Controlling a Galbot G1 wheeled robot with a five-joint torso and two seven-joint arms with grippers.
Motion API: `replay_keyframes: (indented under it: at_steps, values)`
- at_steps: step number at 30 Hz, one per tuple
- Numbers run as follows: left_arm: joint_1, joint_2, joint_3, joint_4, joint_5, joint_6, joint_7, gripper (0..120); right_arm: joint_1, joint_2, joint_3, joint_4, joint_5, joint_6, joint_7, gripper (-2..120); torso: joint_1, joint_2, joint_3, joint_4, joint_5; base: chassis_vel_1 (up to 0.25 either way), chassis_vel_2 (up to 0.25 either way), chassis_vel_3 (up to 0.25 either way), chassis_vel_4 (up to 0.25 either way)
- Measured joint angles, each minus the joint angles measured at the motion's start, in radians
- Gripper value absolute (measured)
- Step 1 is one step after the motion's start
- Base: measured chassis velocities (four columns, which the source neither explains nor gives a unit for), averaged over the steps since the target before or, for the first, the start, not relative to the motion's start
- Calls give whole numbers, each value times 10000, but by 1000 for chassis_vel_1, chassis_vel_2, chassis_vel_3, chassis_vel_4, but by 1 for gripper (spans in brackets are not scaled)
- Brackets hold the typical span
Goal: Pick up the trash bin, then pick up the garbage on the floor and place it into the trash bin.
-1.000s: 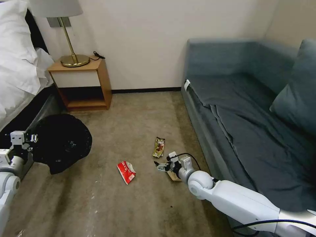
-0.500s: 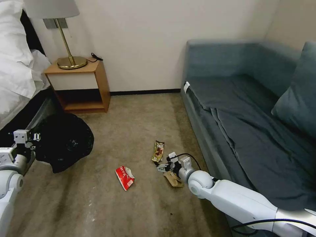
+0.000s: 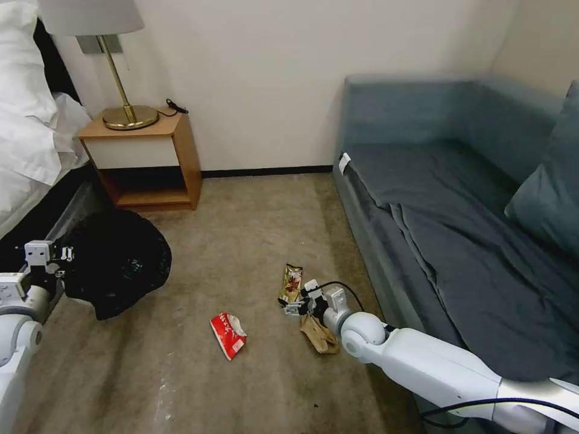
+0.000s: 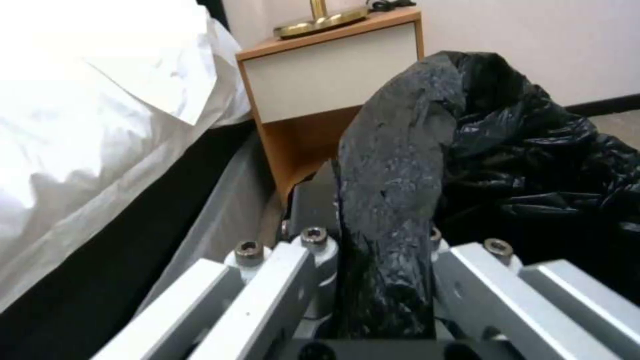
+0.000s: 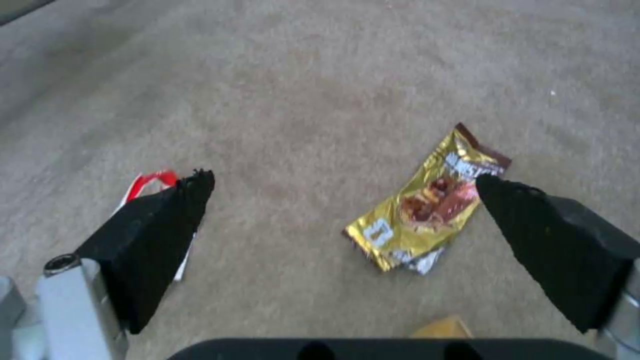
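My left gripper (image 3: 57, 260) is shut on the rim of the trash bin (image 3: 114, 259), which shows as a black bag held off the carpet at the left; the left wrist view shows the bag's rim (image 4: 390, 200) pinched between the jaws. My right gripper (image 3: 294, 303) hangs open, low over the carpet, close to the brown-gold snack wrapper (image 3: 292, 283). That wrapper (image 5: 427, 205) lies flat between the open black fingers (image 5: 160, 235) in the right wrist view. A tan paper bag (image 3: 319, 335) lies just beside the right wrist. The red wrapper (image 3: 228, 334) lies to the left.
A blue-grey sofa (image 3: 458, 241) runs along the right, close to my right arm. A wooden nightstand (image 3: 145, 157) with a brass lamp (image 3: 123, 102) stands at the far wall. The bed (image 3: 30, 138) borders the left. Open carpet (image 3: 241, 229) lies in the middle.
The camera has shifted slightly. My right gripper has moved forward from over the tan paper bag toward the snack wrapper. The left gripper still holds the trash bin.
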Motion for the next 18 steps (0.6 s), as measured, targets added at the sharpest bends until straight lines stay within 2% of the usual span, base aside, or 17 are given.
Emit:
replay_keyframes:
  at_steps: [12,18]
  values:
    - [263,59,-123,-30,-27,-92,78,6,267,102,-277,66,103,2,18,100,0,0,0,-1,0,-65,58,70,-71]
    - [279,-59,-110,-34,37,-104,92,6,401,72,-375,158,187,-13,51,100,0,1,0,0,0,-63,60,60,-69]
